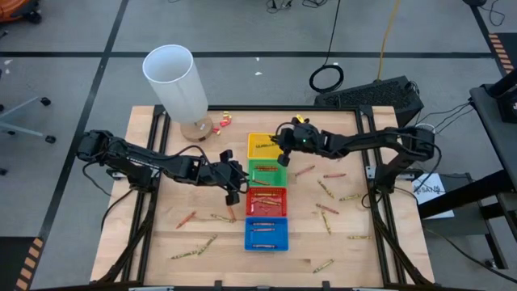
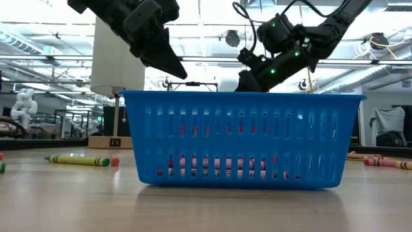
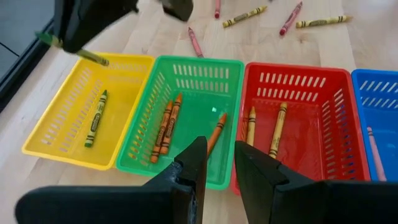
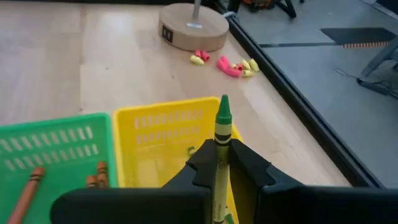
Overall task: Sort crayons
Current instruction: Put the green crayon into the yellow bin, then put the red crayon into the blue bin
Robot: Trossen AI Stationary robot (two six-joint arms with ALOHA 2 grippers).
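Right gripper [image 4: 219, 163] pinches an olive-green crayon [image 4: 221, 134] upright between its fingers above the yellow tray [image 4: 165, 140]; we lose the crayon's lower end behind the fingers. Our left gripper [image 3: 216, 163] hovers with its fingers slightly parted and holding nothing over the near rim of the green tray [image 3: 186, 81], which holds three orange crayons [image 3: 168, 127]. Beside it, the red tray [image 3: 298, 93] holds two crayons, and the blue tray [image 3: 376, 99] is cut off at the edge. More crayons lie scattered on the table [image 1: 347, 242]. From the low view, the blue tray hides the other trays.
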